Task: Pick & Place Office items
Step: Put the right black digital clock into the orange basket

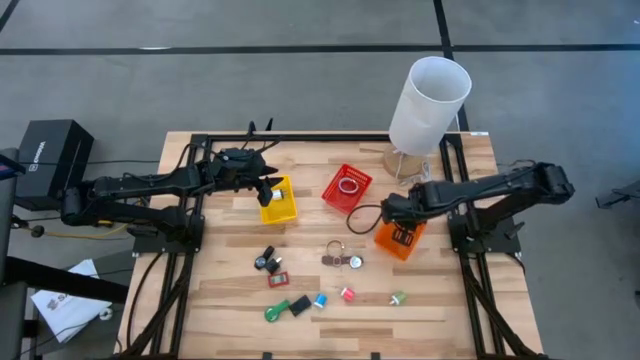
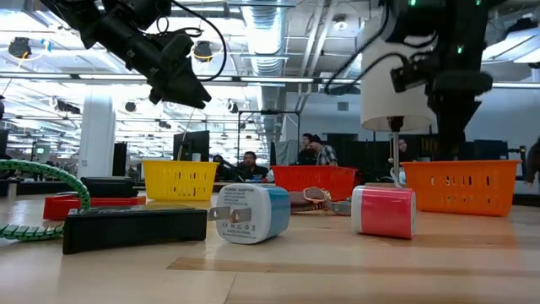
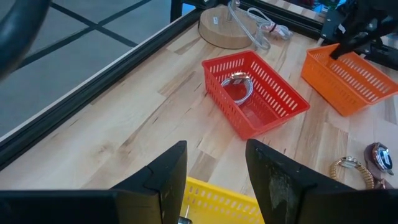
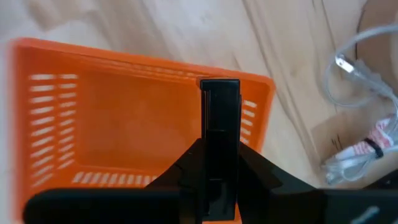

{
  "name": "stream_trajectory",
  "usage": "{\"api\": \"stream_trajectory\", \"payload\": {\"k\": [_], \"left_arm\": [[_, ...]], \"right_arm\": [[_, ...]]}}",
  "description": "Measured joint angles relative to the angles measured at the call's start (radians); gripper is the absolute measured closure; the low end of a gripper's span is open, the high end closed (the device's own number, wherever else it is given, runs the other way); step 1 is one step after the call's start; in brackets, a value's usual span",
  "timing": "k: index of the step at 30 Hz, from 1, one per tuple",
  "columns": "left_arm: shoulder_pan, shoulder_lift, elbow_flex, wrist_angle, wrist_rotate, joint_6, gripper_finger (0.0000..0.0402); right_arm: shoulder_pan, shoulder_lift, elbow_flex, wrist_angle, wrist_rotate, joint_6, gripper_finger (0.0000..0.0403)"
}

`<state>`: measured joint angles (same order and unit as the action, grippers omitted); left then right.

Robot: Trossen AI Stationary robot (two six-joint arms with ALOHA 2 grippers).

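Observation:
The office items lie scattered on the near half of the table: black pieces (image 1: pixel 265 260), a red one (image 1: pixel 278 280), a green one (image 1: pixel 275 311), a blue-and-white plug (image 2: pixel 249 213), a pink-red cylinder (image 2: pixel 384 211) and key rings (image 1: pixel 340 258). My left gripper (image 3: pixel 214 171) is open and hovers over the far rim of the yellow bin (image 1: pixel 278 200). My right gripper (image 4: pixel 221 155) hangs above the orange bin (image 1: pixel 400 240), shut on a flat black bar (image 4: pixel 221 106). A metal ring (image 3: pixel 239 84) rests on the floor of the red bin (image 1: pixel 347 188). My right gripper pinches the flat black bar between its two fingers (image 4: pixel 186 165). The bar lies along the fingers, and its free end (image 4: pixel 220 87) sticks out beyond their tips. It is lifted clear, over the orange bin's inside (image 4: pixel 124 118). The gripper comes from above, pointing down.
A tall white cylinder (image 1: pixel 428 105) stands on a round wooden base at the far right, with a white cable (image 4: pixel 354 81) coiled beside it. Black frame rails (image 1: pixel 320 137) run along the table's edges. Bare wood lies between the bins and the scattered items. People sit in the room beyond the table.

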<state>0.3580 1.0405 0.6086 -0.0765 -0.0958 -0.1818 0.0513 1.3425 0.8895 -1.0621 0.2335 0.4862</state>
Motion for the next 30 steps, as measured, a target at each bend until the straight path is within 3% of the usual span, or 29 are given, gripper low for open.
{"api": "stream_trajectory", "payload": {"k": [10,30], "left_arm": [[0.000,0.000,0.000,0.006,0.000,0.000,0.0243],[0.000,0.000,0.000,0.011,0.000,0.000,0.0243]], "right_arm": [[-0.058,0.005,-0.094,0.148,-0.027,-0.053,0.0350],[-0.073,0.005,-0.109,0.160,-0.053,-0.052,0.0352]]}}
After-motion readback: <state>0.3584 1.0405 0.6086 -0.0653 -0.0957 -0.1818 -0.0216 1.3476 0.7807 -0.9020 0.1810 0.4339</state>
